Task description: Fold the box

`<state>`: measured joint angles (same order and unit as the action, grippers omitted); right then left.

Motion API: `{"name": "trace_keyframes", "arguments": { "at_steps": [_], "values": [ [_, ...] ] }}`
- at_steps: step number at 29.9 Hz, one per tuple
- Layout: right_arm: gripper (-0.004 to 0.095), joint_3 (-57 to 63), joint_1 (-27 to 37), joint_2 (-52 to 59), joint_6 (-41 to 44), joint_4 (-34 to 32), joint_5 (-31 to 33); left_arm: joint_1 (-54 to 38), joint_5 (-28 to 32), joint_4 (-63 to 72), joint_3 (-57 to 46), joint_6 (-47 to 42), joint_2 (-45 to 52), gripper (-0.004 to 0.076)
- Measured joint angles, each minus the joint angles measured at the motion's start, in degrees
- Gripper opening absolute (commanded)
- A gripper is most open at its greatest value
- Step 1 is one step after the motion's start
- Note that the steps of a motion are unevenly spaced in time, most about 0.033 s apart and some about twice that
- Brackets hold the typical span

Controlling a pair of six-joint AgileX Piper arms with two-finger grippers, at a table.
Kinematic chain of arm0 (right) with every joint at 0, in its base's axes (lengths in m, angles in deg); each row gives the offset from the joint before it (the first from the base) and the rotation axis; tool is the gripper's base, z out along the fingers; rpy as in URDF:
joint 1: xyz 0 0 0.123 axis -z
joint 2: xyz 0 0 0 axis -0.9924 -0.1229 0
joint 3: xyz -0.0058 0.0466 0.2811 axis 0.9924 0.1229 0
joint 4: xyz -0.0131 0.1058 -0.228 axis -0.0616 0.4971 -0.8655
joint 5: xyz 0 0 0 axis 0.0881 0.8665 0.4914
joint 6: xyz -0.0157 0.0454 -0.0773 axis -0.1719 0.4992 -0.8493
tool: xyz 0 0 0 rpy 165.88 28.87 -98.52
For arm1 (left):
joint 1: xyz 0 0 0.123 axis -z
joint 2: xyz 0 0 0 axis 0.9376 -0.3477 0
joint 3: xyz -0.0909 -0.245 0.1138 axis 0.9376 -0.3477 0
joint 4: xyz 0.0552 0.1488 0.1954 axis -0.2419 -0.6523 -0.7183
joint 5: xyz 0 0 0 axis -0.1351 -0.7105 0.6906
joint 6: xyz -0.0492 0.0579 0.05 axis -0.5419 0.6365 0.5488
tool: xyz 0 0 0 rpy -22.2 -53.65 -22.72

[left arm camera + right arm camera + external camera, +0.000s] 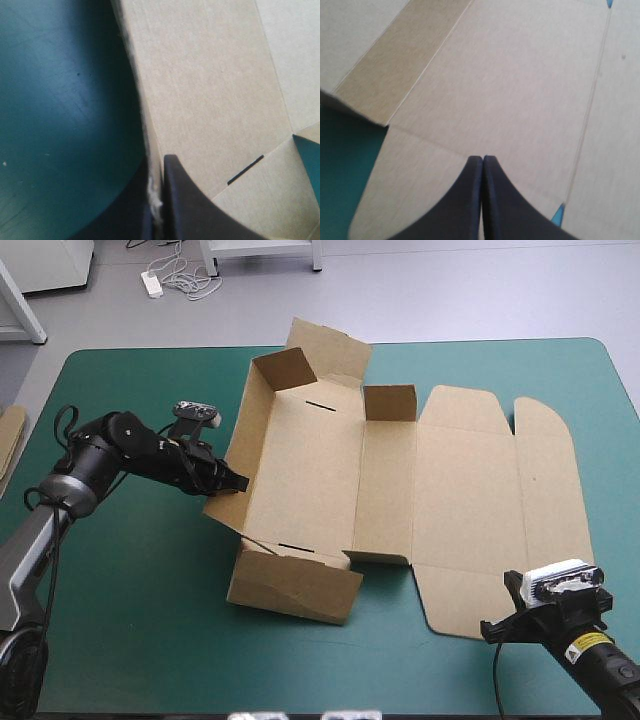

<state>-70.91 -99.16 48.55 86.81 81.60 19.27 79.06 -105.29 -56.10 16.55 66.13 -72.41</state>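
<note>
**Desk:** Where is the box?

**Photographer:** The brown box (330, 480) lies across the middle of the frame on the teal-green cover (130, 630). The walls on its left half are raised. Its lid panels lie flat toward the right.

**Desk:** And the left gripper?

**Photographer:** Left of centre, the left gripper (236, 483) pinches the box's raised left wall, with the board's edge between its black fingers (190, 200).

**Desk:** The right one?

**Photographer:** At lower right, the right gripper (482, 159) is closed, tips meeting in a point over the flat lid. A spare board edge (10, 440) shows at far left.
</note>
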Motion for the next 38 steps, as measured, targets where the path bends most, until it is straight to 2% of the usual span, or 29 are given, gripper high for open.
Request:
{"name": "trace_keyframes", "arguments": {
  "at_steps": [4, 10, 14, 19, 27, 34, 38],
  "values": [
    [-0.0015, -2.9, 0.0, 0.0, 0.0, -1.0, 2.1, 7.9, -4.5, -11.6, 5.4, -6.7, 0.0, -0.0009],
    [-0.0015, -6.3, 0.0, 0.0, 4.2, -4.9, 4.8, 20.4, -8.2, -27.9, 10.9, -10.3, 0.0, -0.0009],
    [-0.0015, -7.9, 0.0, 0.0, 7.2, -7.5, 6.8, 28.9, -9.0, -39.8, 11.8, -12.6, 0.0, -0.0009],
    [-0.0015, -9.7, 0.0, 0.0, 7.8, -8.9, 8.4, 35.4, -8.1, -56.4, 11.9, -15.5, -0.9, -0.0009],
    [-0.0015, -12.7, 0.0, 0.0, 8.3, -9.1, 10.6, 36.5, -1.8, -72.2, 11.9, -14.6, -3.1, -0.0009],
    [-0.0015, -15.6, 0.0, -0.5, 8.7, -9.1, 13.1, 36.5, 11.1, -79.2, 11.9, -12.4, -3.5, -0.0009],
    [-0.0015, -17.4, 0.0, -2.9, 8.7, -9.1, 14.9, 36.5, 15.2, -80.2, 11.8, -9.3, -3.8, -0.0009]
  ]
}}
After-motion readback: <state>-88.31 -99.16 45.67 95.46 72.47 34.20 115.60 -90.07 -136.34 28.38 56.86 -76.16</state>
